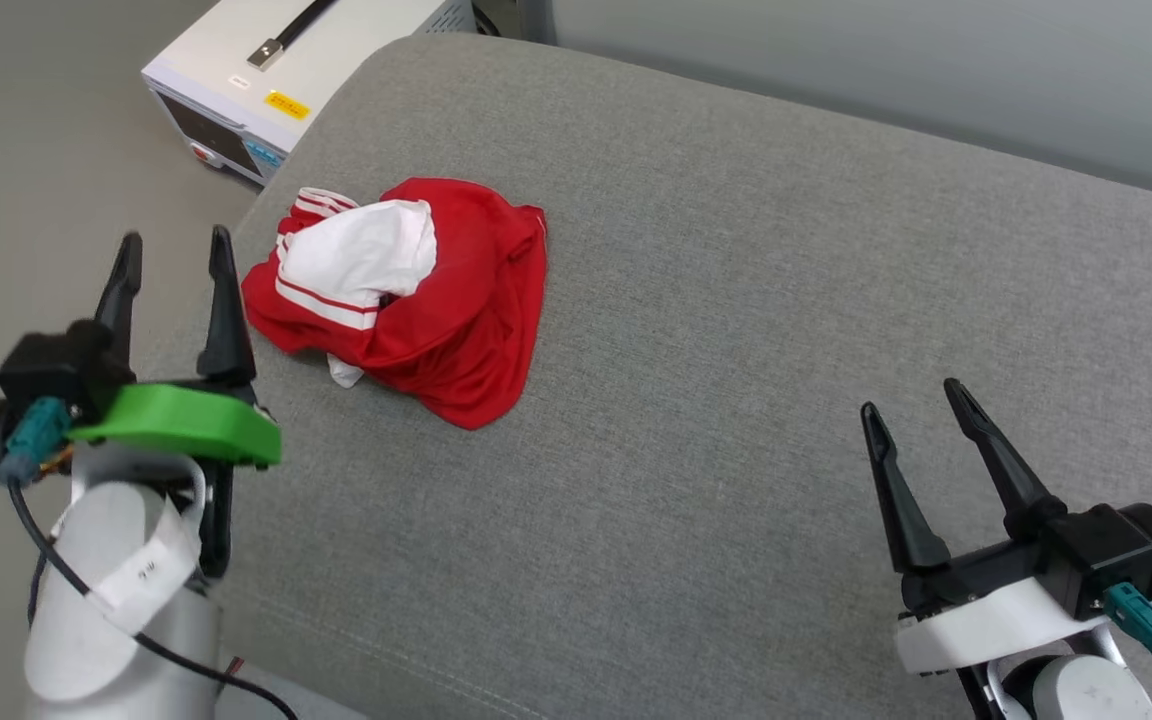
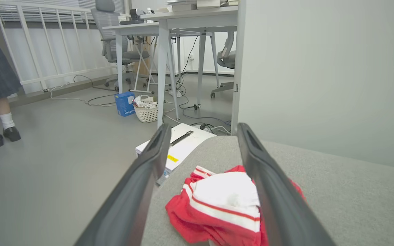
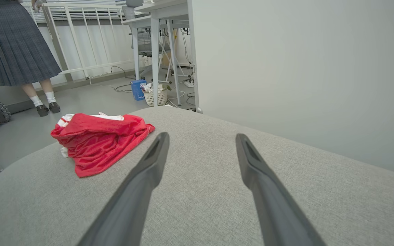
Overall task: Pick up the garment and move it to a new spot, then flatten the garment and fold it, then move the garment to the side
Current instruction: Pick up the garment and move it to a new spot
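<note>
The garment (image 1: 446, 310) lies crumpled in a heap on the grey cushion (image 1: 736, 350), red with a white sleeve and striped trim on top. In the left wrist view the garment (image 2: 217, 201) sits low between and just past my fingers. My left gripper (image 1: 174, 245) hangs open at the cushion's left edge, just left of the heap, holding nothing. At the lower right my right gripper (image 1: 916, 395) stands open and empty, well apart from the cloth. From the right wrist the garment (image 3: 97, 140) shows far to the left of my right gripper (image 3: 200, 136).
A white instrument box (image 1: 276, 80) stands on the floor beyond the cushion's left corner. A pale wall (image 1: 936, 60) runs behind the cushion. A person (image 3: 22, 51) in a dark skirt stands on the floor, near desks (image 2: 183, 20), cables and a white basket (image 2: 145, 111).
</note>
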Robot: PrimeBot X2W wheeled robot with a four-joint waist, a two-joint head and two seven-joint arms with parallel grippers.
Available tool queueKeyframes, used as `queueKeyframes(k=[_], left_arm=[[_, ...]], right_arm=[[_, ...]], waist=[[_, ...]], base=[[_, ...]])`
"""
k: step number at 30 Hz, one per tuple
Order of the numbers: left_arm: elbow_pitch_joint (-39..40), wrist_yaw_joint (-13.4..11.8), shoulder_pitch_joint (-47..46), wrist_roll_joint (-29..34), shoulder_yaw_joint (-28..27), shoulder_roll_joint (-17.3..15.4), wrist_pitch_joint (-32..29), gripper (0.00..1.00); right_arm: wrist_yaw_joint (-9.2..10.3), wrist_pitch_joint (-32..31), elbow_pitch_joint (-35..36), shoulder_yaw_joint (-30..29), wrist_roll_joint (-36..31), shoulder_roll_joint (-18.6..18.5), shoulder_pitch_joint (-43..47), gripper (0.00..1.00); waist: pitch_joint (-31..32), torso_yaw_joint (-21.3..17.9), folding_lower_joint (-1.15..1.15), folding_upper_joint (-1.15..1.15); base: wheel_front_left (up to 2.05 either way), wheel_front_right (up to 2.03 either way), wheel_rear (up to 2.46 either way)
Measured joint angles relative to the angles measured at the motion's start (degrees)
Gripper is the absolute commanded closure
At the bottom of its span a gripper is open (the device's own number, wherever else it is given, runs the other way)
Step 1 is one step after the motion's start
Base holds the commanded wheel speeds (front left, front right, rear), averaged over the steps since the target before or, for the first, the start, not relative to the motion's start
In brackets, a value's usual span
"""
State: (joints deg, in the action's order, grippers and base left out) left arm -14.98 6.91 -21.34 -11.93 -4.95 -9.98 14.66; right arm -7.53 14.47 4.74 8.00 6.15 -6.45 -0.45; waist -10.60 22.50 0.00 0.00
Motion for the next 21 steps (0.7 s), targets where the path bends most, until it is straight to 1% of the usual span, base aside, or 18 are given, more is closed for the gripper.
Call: queueKeyframes(k=[3,6,8,10,11,15,18,21], left_arm=[[-3.39,0.35,-6.05,-2.47,3.19,-3.36,-1.81,0.0],[-4.6,0.42,-11.57,-7.03,8.83,-8.02,-7.1,0.0],[-5.01,0.43,-14.75,-10.84,13.22,-11.69,-12.36,0.0],[-4.98,0.43,-17.28,-14.21,16.48,-14.44,-15.93,0.0],[-5.22,0.43,-18.75,-16.16,18.3,-15.89,-18.95,0.0],[-5.76,0.43,-23.46,-23.43,25.13,-19.79,-31.23,0.0],[-5.93,0.43,-26.22,-26.6,30.25,-22.52,-39.6,0.0],[-6.51,0.43,-28.43,-30.27,34.23,-23.93,-46.31,0.0]], right_arm=[[0.0,0.0,0.32,-0.12,0.0,-0.71,-1.12,0.0],[0.0,0.0,0.57,-0.2,0.0,-1.12,-2.27,0.0],[0.0,0.0,0.75,0.0,0.0,-1.24,-2.7,0.0],[0.0,0.0,0.92,0.05,0.0,-1.35,-3.08,0.0],[0.0,0.01,1.04,0.1,0.0,-1.38,-3.36,0.0],[0.0,0.09,1.23,0.1,0.0,-1.85,-4.4,0.0],[0.0,0.16,1.32,0.18,0.0,-2.12,-5.2,0.0],[0.0,0.18,1.34,0.24,0.0,-2.24,-6.06,0.0]], waist=[[-1.51,-0.8,0.0,0.0],[-2.92,-1.82,0.0,0.0],[-3.76,-2.66,0.0,0.0],[-4.59,-3.33,0.0,0.0],[-5.05,-3.67,0.0,0.0],[-6.82,-4.94,0.0,0.0],[-8.04,-5.87,0.0,0.0],[-9.22,-6.86,0.01,0.0]], base=[[0.0,0.0,0.0],[0.0,0.0,0.0],[0.0,0.0,0.0],[0.0,0.0,0.0],[0.0,0.0,0.0],[0.0,0.0,0.0],[0.0,0.0,0.0],[0.0,0.0,0.0]])
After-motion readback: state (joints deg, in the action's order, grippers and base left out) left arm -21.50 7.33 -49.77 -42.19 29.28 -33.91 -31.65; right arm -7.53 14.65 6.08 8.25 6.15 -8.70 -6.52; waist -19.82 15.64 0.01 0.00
